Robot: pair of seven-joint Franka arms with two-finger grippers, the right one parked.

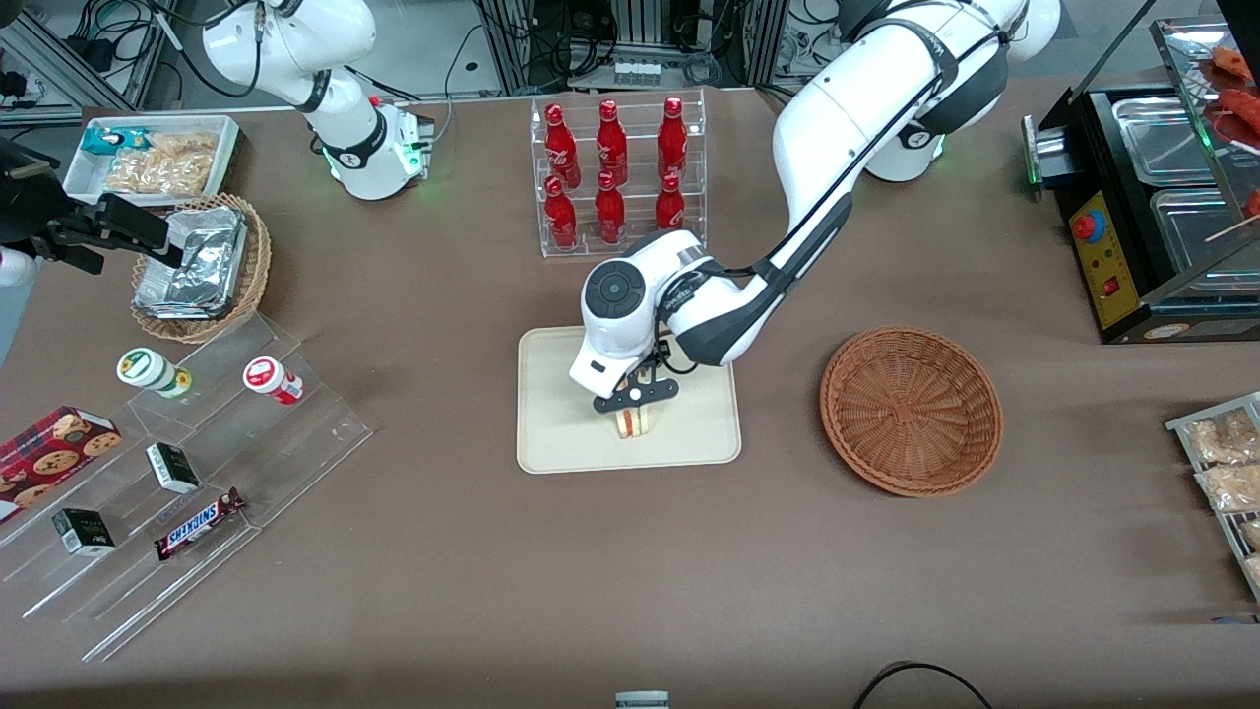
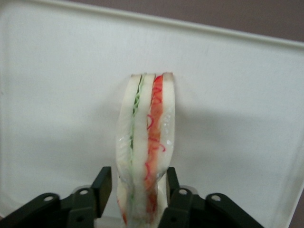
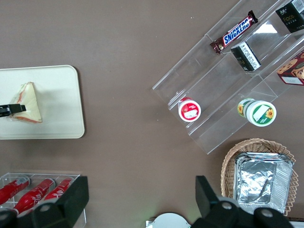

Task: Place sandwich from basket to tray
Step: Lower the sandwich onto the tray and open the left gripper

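Note:
The sandwich (image 1: pixel 635 421) (image 2: pixel 145 133) (image 3: pixel 29 102), a pale wedge with red and green filling lines, rests on the cream tray (image 1: pixel 561 433) (image 2: pixel 57 95) (image 3: pixel 57 85), in the part of it nearer the front camera. My gripper (image 1: pixel 636 399) (image 2: pixel 138 183) is right above it, open, one black finger on each side of the wedge and a thin gap showing beside one finger. The reddish-brown wicker basket (image 1: pixel 911 409) sits empty beside the tray, toward the working arm's end of the table.
A clear rack of red bottles (image 1: pixel 615 172) stands farther from the front camera than the tray. Toward the parked arm's end are clear stepped shelves with snacks (image 1: pixel 197 443), a tan wicker basket of foil packets (image 1: pixel 202 266) and a white bin (image 1: pixel 157 158). A black food warmer (image 1: pixel 1152 197) stands at the working arm's end.

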